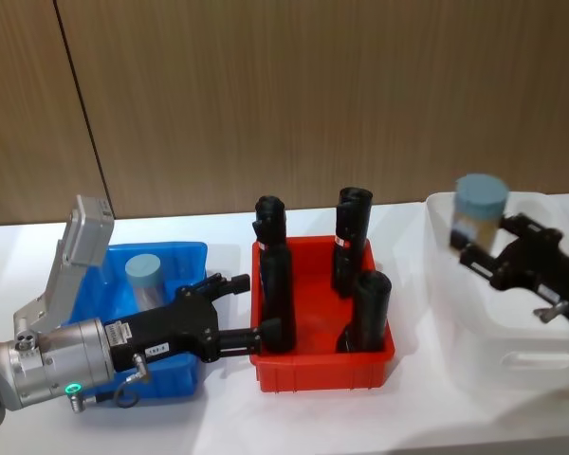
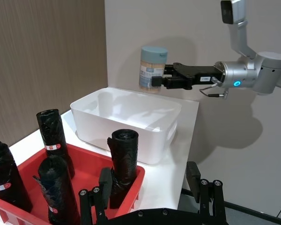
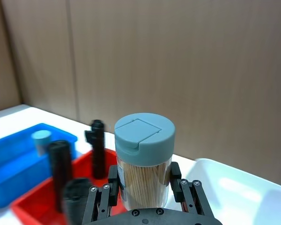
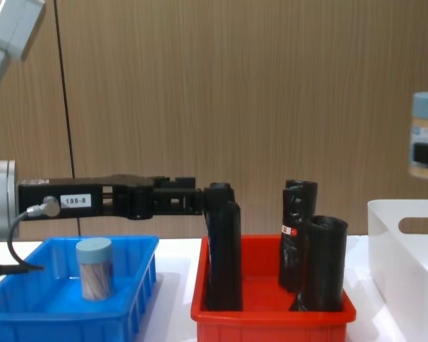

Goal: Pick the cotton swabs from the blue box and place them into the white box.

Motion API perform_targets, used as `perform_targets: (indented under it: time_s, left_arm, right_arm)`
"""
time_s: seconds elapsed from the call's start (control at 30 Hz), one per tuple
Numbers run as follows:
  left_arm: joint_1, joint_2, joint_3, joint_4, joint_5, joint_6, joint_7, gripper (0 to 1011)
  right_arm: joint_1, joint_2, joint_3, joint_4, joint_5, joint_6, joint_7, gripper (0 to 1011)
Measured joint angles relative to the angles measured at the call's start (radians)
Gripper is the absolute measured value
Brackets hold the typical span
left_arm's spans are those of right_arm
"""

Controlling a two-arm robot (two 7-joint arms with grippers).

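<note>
Behind, wood panelling; below, a white table (image 1: 218, 417). On it, three bins in a row: the blue box (image 1: 188, 254) at left, a red bin (image 1: 322, 370) in the middle, the white box (image 1: 522, 365) at right. Two jars of cotton swabs: one (image 1: 144, 277) upright in the blue box, the other (image 1: 481, 207) raised over the white box's far left corner, clamped in the right gripper (image 1: 482, 239) (lid up, sticks visible). Four black rolls (image 1: 370, 308) standing in the red bin. As for the left gripper (image 1: 262, 307): level, stretched past the blue box's right wall toward the red bin, fingers spread, holding nothing.
</note>
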Motion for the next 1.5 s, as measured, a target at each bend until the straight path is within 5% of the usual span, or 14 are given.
perform_targets:
  time_s: [0.33,0.73,1.23,1.5]
  left_arm:
    - [0.000,0.000,0.000,0.000,0.000,0.000,0.000,1004]
    - [0.000,0.000,0.000,0.000,0.000,0.000,0.000,1004]
    - [0.000,0.000,0.000,0.000,0.000,0.000,0.000,1004]
    - [0.004,-0.001,0.002,-0.004,0.006,-0.003,0.019,1004]
  right_arm:
    - [0.079,-0.020,0.008,0.147,-0.032,-0.001,-0.086,640]
    - [0.182,-0.064,-0.014,0.354,-0.084,0.000,-0.111,639]
    - [0.219,-0.083,-0.022,0.422,-0.100,-0.009,-0.116,1001]
    - [0.209,-0.085,-0.023,0.408,-0.101,-0.010,-0.121,1001]
